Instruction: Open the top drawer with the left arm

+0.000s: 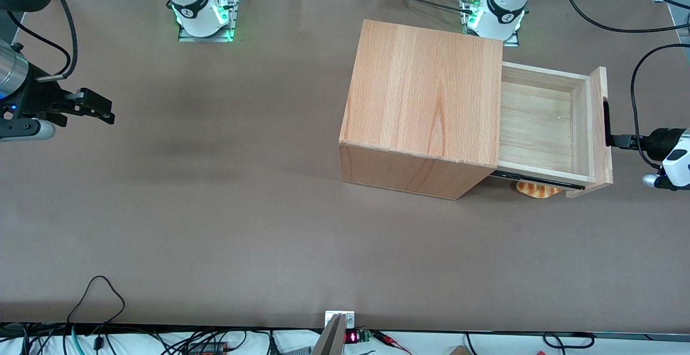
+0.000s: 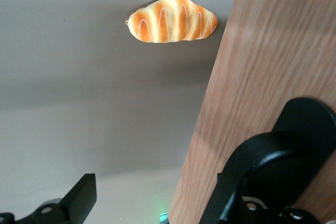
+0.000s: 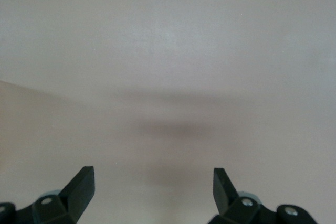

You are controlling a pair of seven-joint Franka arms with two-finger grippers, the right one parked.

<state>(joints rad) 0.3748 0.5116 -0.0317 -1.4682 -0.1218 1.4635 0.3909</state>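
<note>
Pale wood and a flash of orange: nearest the front camera, a toy croissant [image 1: 538, 188] lies on the brown table [image 1: 215, 209], tucked partly under the pulled-out top drawer [image 1: 544, 123], touching nothing that shows. Just above it, the drawer stands well out of the wooden cabinet [image 1: 426, 112], its tray bare and its black side rail [image 1: 539, 180] exposed, so the opening looks largely done, judged from how far the tray shows. Its front panel [image 1: 601, 129] faces the working arm's end of the table, and there is the black bar handle [image 1: 607, 123], with the left arm's gripper [image 1: 620, 140] right up against it. In the wrist view one finger [image 2: 252, 182] sits against the panel at the handle, the other finger [image 2: 79, 195] well apart out over the table, so the jaws stand wide, hooking the bar rather than pinching it, a fair way to drag a drawer straight along its rails. Farther back, the left arm's base [image 1: 498, 15] glows green.
</note>
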